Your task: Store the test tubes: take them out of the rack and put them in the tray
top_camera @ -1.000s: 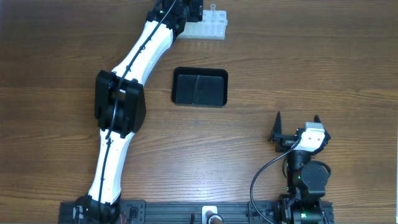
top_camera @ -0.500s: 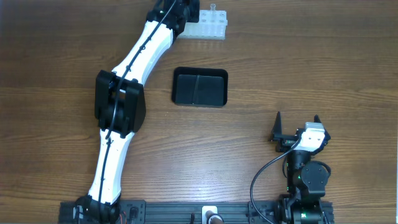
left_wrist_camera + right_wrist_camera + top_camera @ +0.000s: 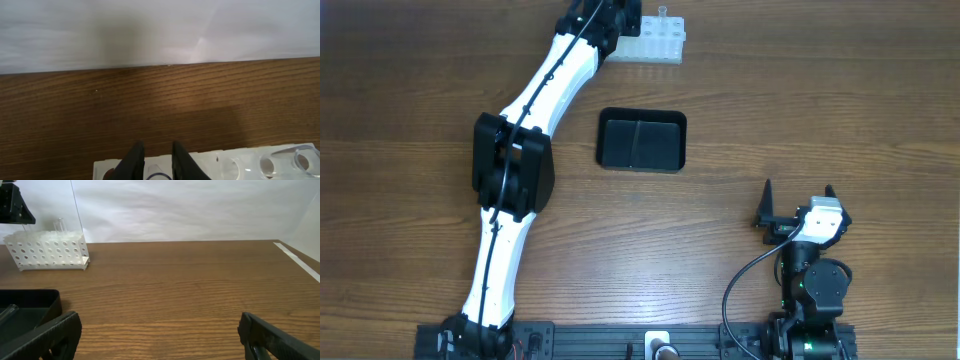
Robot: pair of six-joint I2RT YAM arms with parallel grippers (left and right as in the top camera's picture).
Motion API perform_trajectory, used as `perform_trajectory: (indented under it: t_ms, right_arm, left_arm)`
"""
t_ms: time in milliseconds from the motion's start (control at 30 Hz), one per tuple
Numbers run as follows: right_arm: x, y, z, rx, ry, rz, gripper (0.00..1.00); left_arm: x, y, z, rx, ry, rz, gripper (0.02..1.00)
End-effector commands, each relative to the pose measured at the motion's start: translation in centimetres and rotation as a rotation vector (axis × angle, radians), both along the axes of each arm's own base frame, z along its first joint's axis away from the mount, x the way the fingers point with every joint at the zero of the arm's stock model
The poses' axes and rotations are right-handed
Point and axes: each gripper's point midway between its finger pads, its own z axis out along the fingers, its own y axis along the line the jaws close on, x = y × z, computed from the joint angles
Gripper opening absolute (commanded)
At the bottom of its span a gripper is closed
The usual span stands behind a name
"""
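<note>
Two test tubes stand in the white rack at the tabletop's far edge. The left end effector is over the rack, its jaws nearly closed. A black tray lies mid-tabletop, and the right end effector gapes wide by the near edge

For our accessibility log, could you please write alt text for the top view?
The left arm extends across the wooden table to a white rack at the far edge, where one tube is visible. A black tray lies mid-table, and the right gripper sits open toward the bottom right.
</note>
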Motion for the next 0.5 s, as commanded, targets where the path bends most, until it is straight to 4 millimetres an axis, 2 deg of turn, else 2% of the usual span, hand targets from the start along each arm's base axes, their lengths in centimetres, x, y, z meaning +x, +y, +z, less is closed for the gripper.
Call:
perform_trajectory:
  t_ms: [33,167,267,500]
  right_arm:
    - [0.02,0.31,-0.21,0.0,-0.001,0.015,0.991]
    - [0.02,0.31,-0.21,0.001,-0.002,0.015,0.991]
    - [0.02,0.31,-0.21,0.001,-0.002,0.015,0.993]
    - [0.02,0.31,-0.21,0.001,-0.002,0.015,0.993]
  left_arm:
    - [0.23,-0.26,-0.42,0.0,-0.001,-0.011,0.13]
    - [0.23,-0.26,-0.45,0.001,-0.001,-0.011,0.108]
    - [0.23,-0.27,-0.42,0.0,-0.001,-0.011,0.045]
    - [0.16,-0.48,-0.42,0.0,-0.001,-0.014,0.04]
